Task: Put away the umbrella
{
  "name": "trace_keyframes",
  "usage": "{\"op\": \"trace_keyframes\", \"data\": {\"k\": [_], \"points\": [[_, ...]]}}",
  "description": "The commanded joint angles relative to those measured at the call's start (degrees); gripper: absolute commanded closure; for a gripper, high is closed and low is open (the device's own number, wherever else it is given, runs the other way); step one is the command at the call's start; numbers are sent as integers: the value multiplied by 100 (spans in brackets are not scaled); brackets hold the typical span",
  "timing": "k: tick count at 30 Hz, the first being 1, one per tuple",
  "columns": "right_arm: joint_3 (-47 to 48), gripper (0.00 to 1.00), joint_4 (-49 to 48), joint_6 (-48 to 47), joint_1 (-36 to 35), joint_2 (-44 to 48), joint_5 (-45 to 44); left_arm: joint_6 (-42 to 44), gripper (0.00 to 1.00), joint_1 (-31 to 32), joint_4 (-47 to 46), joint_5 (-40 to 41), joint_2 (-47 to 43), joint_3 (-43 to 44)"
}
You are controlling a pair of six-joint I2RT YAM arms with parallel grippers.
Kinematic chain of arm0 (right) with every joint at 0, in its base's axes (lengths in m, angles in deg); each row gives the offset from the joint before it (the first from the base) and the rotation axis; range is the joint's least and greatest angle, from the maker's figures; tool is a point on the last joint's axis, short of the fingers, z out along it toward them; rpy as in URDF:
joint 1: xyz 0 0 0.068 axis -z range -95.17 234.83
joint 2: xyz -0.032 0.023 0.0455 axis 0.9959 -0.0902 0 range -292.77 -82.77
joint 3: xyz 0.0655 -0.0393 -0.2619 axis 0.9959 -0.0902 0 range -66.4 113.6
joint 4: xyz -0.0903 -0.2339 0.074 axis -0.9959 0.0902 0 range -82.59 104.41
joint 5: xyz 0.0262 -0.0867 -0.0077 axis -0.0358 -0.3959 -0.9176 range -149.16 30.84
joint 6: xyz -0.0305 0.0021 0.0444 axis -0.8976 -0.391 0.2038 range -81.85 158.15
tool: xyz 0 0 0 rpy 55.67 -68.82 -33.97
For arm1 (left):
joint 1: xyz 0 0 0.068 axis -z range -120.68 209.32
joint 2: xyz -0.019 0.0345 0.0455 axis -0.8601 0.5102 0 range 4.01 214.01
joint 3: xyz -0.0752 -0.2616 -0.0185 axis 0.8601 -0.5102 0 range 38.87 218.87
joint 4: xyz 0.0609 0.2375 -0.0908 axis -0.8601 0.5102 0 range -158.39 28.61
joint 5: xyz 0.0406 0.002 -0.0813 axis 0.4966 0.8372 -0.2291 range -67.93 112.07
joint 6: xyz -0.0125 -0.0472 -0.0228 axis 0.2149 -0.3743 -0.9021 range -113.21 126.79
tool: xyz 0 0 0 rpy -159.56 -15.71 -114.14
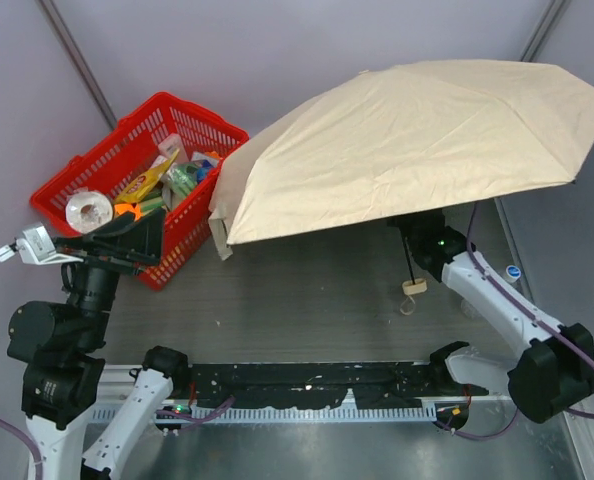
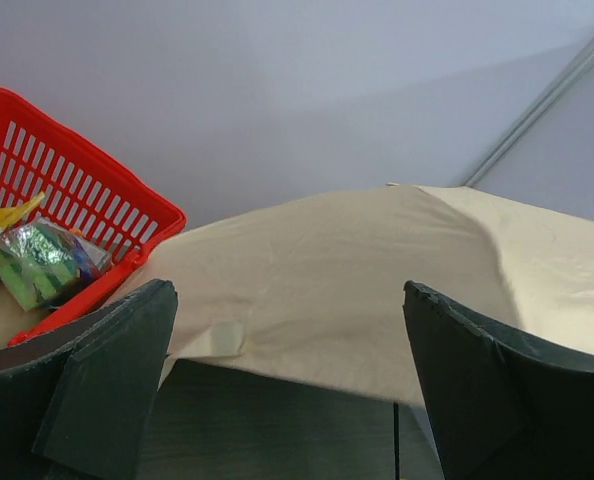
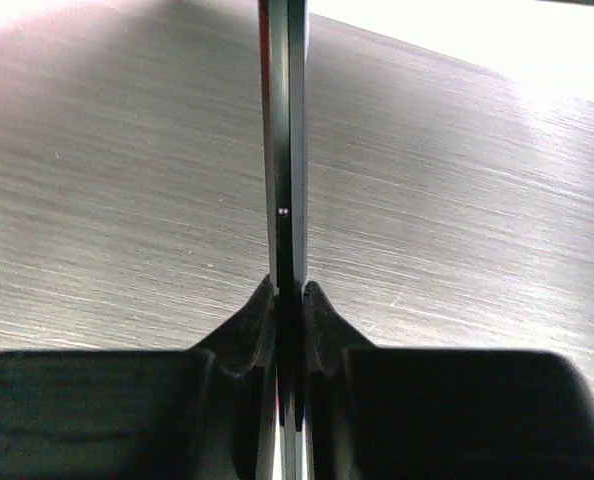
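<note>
Right gripper (image 3: 287,300): pinching the umbrella shaft (image 3: 283,150).
Left gripper (image 2: 289,340): jaws wide, holding nothing.
Canopy (image 1: 407,140): open, tan, 1 o'clock.
Red basket (image 1: 97,147): 10 o'clock.

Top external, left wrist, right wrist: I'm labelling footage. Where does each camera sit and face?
Top external: above and behind, looking down on umbrella, basket, left arm, right arm.
Left wrist: faces umbrella and basket past open left gripper.
Right wrist: looks along shaft clamped in right gripper, table beyond.
Top and left wrist share umbrella, basket.
</note>
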Motion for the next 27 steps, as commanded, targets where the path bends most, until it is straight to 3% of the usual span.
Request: {"op": "trace_keyframes", "data": {"k": [1, 6, 10, 15, 20, 24, 27], "points": [[909, 99, 1070, 940, -14, 885, -702, -488, 0, 23, 405, 552, 143, 325], [1769, 99, 2211, 1687, -13, 1141, -519, -900, 0, 15, 749, 1098, 64, 413], [2621, 99, 2933, 2198, -13, 895, 297, -1077, 0, 23, 732, 958, -15, 378], [3282, 99, 3084, 2611, -14, 807, 851, -1191, 0, 15, 715, 564, 11, 273], [3451, 99, 2707, 3033, -13, 640, 1634, -1314, 0, 15, 4, -552, 274, 44], [3266, 99, 2083, 3367, -13, 648, 1933, -2050, 6, 15, -1083, -2341, 827, -324], [2784, 99, 1076, 3666, -13, 876, 2083, -3227, 24, 58, -2857, -3654, 1372, -956]]}}
